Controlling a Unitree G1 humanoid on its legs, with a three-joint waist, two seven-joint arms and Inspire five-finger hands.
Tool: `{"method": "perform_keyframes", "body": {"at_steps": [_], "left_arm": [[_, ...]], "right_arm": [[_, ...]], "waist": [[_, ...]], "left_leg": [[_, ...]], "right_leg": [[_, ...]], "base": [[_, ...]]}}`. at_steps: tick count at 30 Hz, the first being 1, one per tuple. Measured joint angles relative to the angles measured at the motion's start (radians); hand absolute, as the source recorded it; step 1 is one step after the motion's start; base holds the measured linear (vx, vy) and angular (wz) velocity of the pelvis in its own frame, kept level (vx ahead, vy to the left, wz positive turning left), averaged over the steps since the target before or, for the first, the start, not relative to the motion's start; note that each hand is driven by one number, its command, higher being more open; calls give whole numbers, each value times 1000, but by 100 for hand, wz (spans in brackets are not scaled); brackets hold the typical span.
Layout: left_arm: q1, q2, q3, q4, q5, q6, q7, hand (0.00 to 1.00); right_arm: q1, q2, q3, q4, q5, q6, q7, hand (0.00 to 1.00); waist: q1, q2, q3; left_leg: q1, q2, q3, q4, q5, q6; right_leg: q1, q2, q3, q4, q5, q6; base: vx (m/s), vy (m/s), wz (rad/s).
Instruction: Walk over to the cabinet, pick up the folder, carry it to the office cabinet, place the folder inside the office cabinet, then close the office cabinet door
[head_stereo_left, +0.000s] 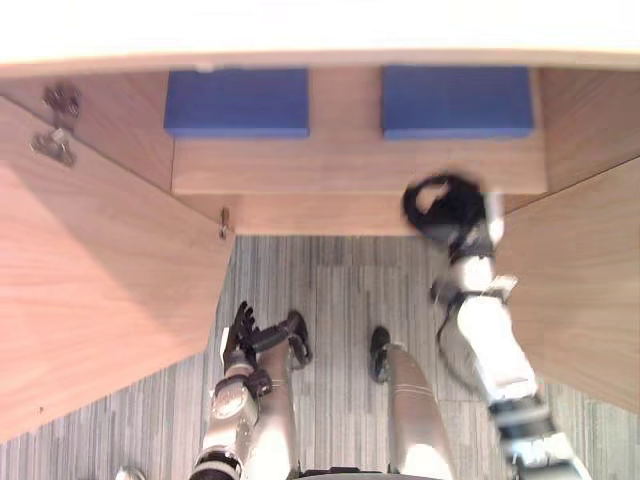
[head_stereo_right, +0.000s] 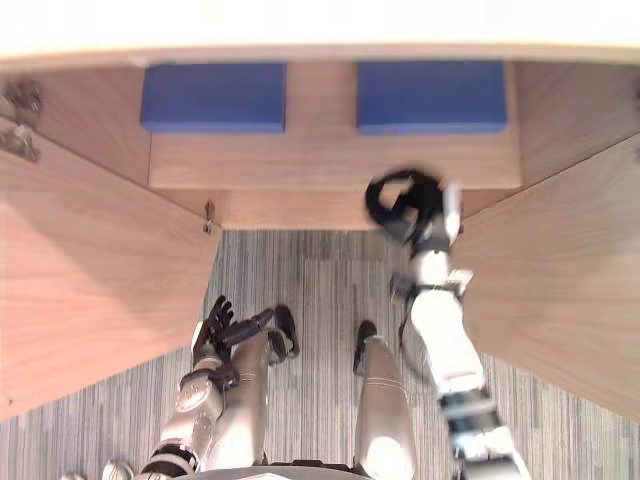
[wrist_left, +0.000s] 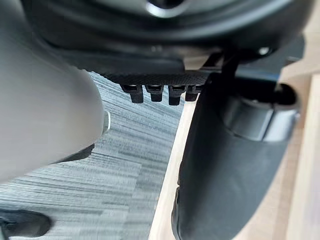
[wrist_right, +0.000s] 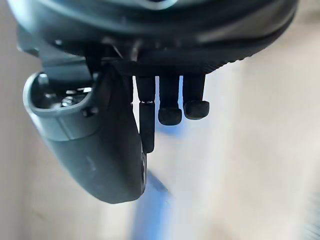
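Two flat blue folders lie side by side on the shelf (head_stereo_left: 350, 165) of the open wooden cabinet, one to the left (head_stereo_left: 237, 102) and one to the right (head_stereo_left: 456, 101). My right hand (head_stereo_left: 447, 212) hovers in front of the shelf's front edge, just below the right folder, fingers loosely bent and holding nothing. In the right wrist view its fingers (wrist_right: 169, 100) hang free over pale wood, with a blue blur (wrist_right: 150, 210) past them. My left hand (head_stereo_left: 240, 335) hangs low over the carpet with straight fingers, empty.
Both cabinet doors stand open: the left door (head_stereo_left: 90, 300) swings out on my left, the right door (head_stereo_left: 590, 290) on my right. Metal hinges (head_stereo_left: 55, 125) show at the upper left. Striped grey carpet (head_stereo_left: 340, 290) lies between the doors.
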Motion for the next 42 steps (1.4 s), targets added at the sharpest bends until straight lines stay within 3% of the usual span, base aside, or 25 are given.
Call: {"method": "perform_keyframes", "body": {"at_steps": [1, 2, 6, 10, 15, 21, 24, 27, 30, 33, 35, 37, 42], "left_arm": [[3, 8, -1, 20, 2, 0, -1, 100], [14, 28, -1, 51, 12, 2, -4, 100], [39, 64, 10, 128, 43, 18, -19, 100], [78, 61, 37, 149, 80, 30, -20, 100], [82, 66, 83, 211, 115, 32, -19, 100], [114, 46, 85, 238, 136, 50, -33, 100], [158, 23, 129, 236, 140, 51, -41, 100], [165, 29, 139, 235, 149, 51, -43, 100], [164, 51, 136, 234, 157, 45, -53, 100], [164, 70, 118, 223, 158, 39, -63, 100], [163, 69, 91, 219, 159, 29, -69, 100], [160, 69, 56, 212, 168, 25, -73, 100], [161, 64, -21, 202, 177, -1, -87, 100]], "right_arm": [[25, 16, 1, 36, -24, 0, 16, 0], [57, 42, -1, 112, -71, 0, 40, 100], [95, 125, -100, 411, -157, 10, 69, 100], [105, 188, -306, 626, -110, 20, 57, 100], [134, 209, -484, 694, 91, 20, 12, 100], [187, 213, -671, 673, 250, 16, -5, 100], [209, 210, -725, 557, 289, 17, -14, 100], [171, 159, -757, 509, 289, 16, -28, 100], [87, 46, -768, 509, 288, 16, -28, 100], [-28, -108, -739, 515, 281, 6, -8, 100], [-115, -257, -635, 537, 263, -14, 16, 100], [-177, -341, -559, 570, 234, -20, 39, 100], [-296, -384, -429, 668, 198, -20, 49, 100]], "waist": [[-4, -7, -9], [-17, -21, -29], [-43, -55, -83], [-48, -54, -161], [-73, -52, -232], [-90, -53, -236], [-103, -54, -237], [-105, -55, -236], [-115, -52, -234], [-112, -23, -214], [-104, 17, -191], [-104, 45, -174], [-97, 74, -158]], "left_leg": [[24, -4, 4, -32, 8, -4], [61, -11, 7, -79, 29, -5], [174, -23, 43, -187, 49, -3], [305, -50, 106, -307, 70, -1], [402, -76, 163, -425, 109, -8], [510, -94, 271, -523, 126, -31], [534, -85, 373, -517, 100, -49], [528, -74, 461, -478, 64, -58], [507, -60, 487, -408, 26, -50], [472, -53, 438, -362, -9, -31], [463, -57, 430, -361, -18, -23], [463, -63, 421, -362, -21, -19], [446, -69, 407, -359, -22, -21]], "right_leg": [[24, 3, 2, -36, 13, 0], [64, 7, 4, -99, 38, 1], [186, 16, 28, -259, 100, 14], [299, 11, 80, -409, 167, 28], [336, 6, 135, -467, 201, 29], [338, 19, 247, -471, 212, 26], [307, 36, 344, -472, 215, 4], [269, 48, 404, -483, 239, -26], [248, 50, 437, -507, 282, 20], [226, 53, 416, -539, 329, 25], [211, 51, 351, -549, 356, 21], [209, 47, 345, -549, 359, 23], [202, 38, 330, -566, 365, 32]], "base": [[173, -5, -15], [160, -7, -9], [154, 25, -21], [130, 48, -42], [16, 29, -36], [-65, 26, -55], [-41, 20, -109], [-2, 26, -98], [49, 7, -69], [76, -8, -52], [61, 16, -44], [25, 27, -15], [-32, -7, 5]]}}
